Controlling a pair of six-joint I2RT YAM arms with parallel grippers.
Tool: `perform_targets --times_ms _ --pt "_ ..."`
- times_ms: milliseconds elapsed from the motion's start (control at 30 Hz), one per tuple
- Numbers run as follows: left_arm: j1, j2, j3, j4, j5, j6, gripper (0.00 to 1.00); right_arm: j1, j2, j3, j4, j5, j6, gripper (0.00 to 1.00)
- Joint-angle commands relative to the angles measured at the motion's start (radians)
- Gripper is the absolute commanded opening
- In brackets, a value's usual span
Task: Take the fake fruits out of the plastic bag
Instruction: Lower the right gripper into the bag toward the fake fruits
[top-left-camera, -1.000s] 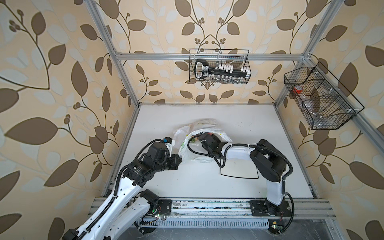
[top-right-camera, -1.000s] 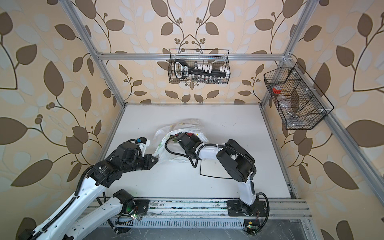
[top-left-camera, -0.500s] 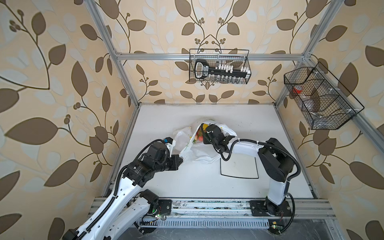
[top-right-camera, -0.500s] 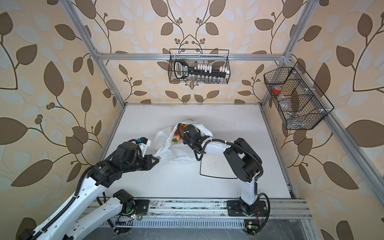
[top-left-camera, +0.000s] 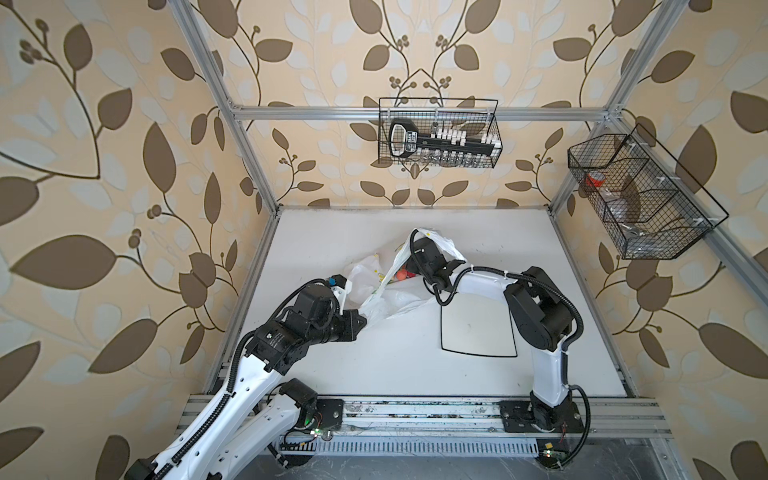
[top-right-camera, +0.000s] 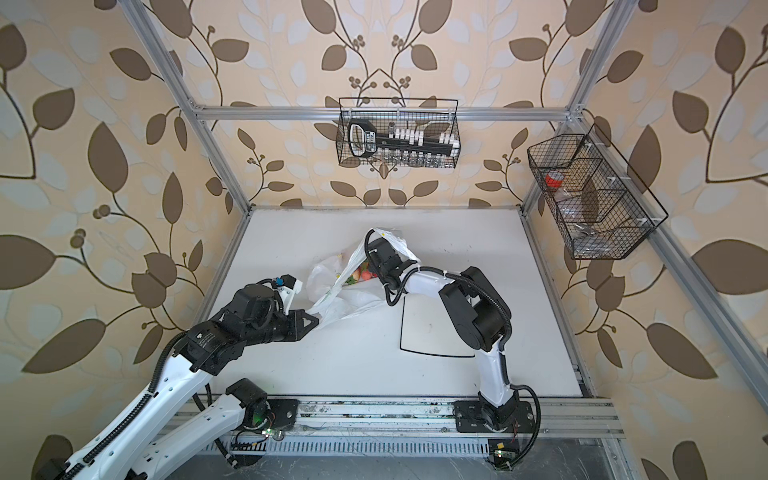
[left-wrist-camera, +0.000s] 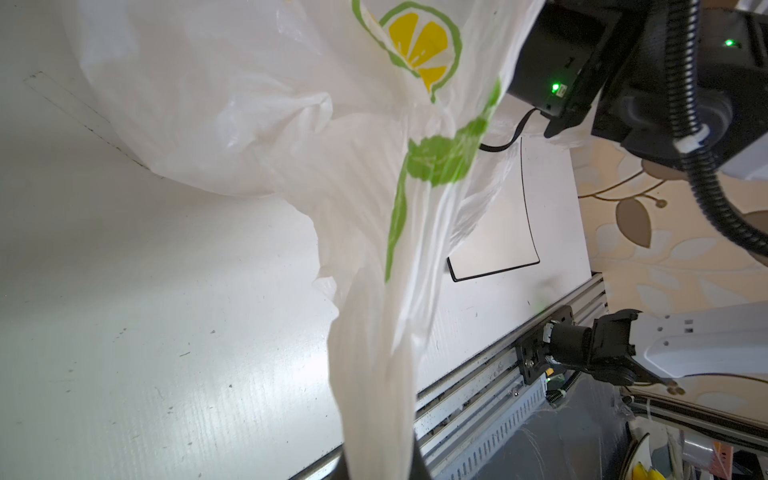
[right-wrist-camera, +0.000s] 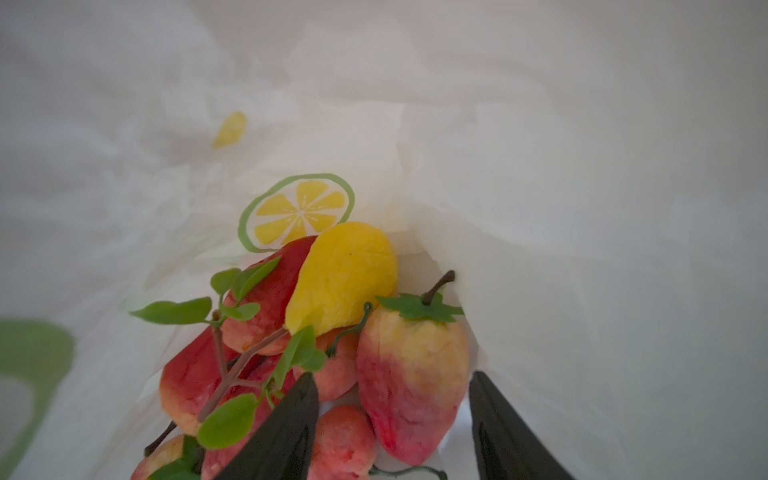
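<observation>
The plastic bag (top-left-camera: 399, 297) (top-right-camera: 349, 301), thin, white and printed with lemon slices, lies crumpled mid-table. My left gripper (top-left-camera: 362, 321) (top-right-camera: 316, 320) is shut on a stretched strip of the plastic bag (left-wrist-camera: 374, 208), held taut. The right arm's wrist (top-left-camera: 430, 259) reaches into the bag's raised mouth. Inside, my right gripper (right-wrist-camera: 394, 376) stands open over the fake fruits (top-left-camera: 402, 274) (top-right-camera: 365, 274). A red-yellow strawberry (right-wrist-camera: 411, 374) lies between its fingers. A yellow pear (right-wrist-camera: 345, 278) and red apples (right-wrist-camera: 266, 291) with green leaves are heaped beside it.
A square white black-rimmed plate (top-left-camera: 478, 328) (top-right-camera: 436, 328) (left-wrist-camera: 494, 232) lies right of the bag, under the right arm. Wire baskets hang on the back wall (top-left-camera: 438, 133) and the right wall (top-left-camera: 640, 199). An aluminium rail (top-left-camera: 415, 409) runs along the table's front edge.
The right gripper has pushed farther back into the bag, lifting its mouth so the fruits show, and its jaws have widened. The left arm has kept still, holding the bag.
</observation>
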Motion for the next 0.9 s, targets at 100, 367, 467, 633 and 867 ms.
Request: perform_targets --times_ms 100,367,467,633,867 --pt "-0.01 -0.011 0.004 0.004 0.029 0.0 0.0 -0.007 0.088 0.089 -0.056 0.016 -0.009 0.61" --pt "-0.009 0.001 0.005 0.016 0.035 0.0 0.0 -0.011 0.165 0.157 -0.039 -0.054 -0.046 0.61" --pt "-0.01 0.012 0.002 0.027 0.042 0.0 0.0 -0.013 0.166 0.141 0.023 -0.117 -0.049 0.63" --pt "-0.009 0.034 -0.006 0.056 0.089 0.003 0.0 -0.012 0.188 0.154 0.057 -0.152 -0.049 0.68" --pt "-0.01 0.03 -0.013 0.097 0.163 0.008 0.0 -0.011 0.245 0.209 0.024 -0.138 -0.064 0.7"
